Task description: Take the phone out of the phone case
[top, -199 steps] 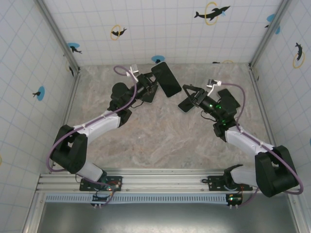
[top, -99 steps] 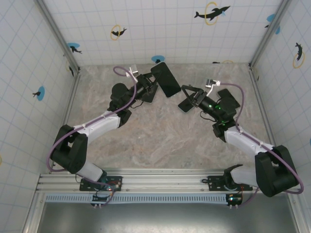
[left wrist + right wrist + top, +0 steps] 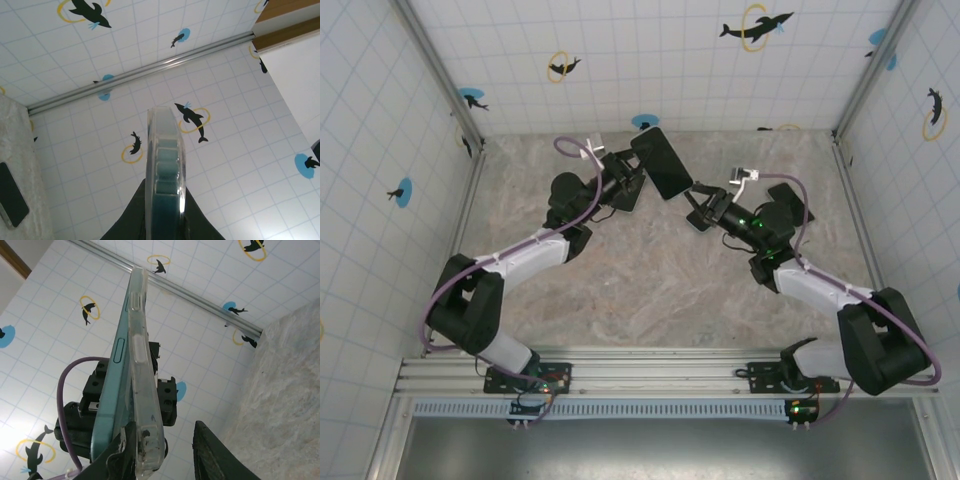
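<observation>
My left gripper [image 3: 638,172] holds the teal phone [image 3: 660,163] in its clear case up off the table, shut on it. In the left wrist view the phone [image 3: 165,165] stands edge-on between the fingers of the left gripper [image 3: 165,202]. My right gripper [image 3: 695,193] is at the phone's lower right corner. In the right wrist view the clear case [image 3: 143,390] bows away from the teal phone [image 3: 111,375]. The case's lower end lies against the left finger [image 3: 117,455] of the right gripper [image 3: 162,432]. The right finger [image 3: 215,455] stands apart, so that gripper is open.
A second dark phone [image 3: 704,218] lies flat on the marbled table just below the right gripper; the left wrist view shows another dark phone [image 3: 11,195]. Tiled walls [image 3: 650,60] with dolphin marks enclose the table on three sides.
The right gripper has moved left to the held phone's lower corner. The left gripper and the phone have stayed still.
</observation>
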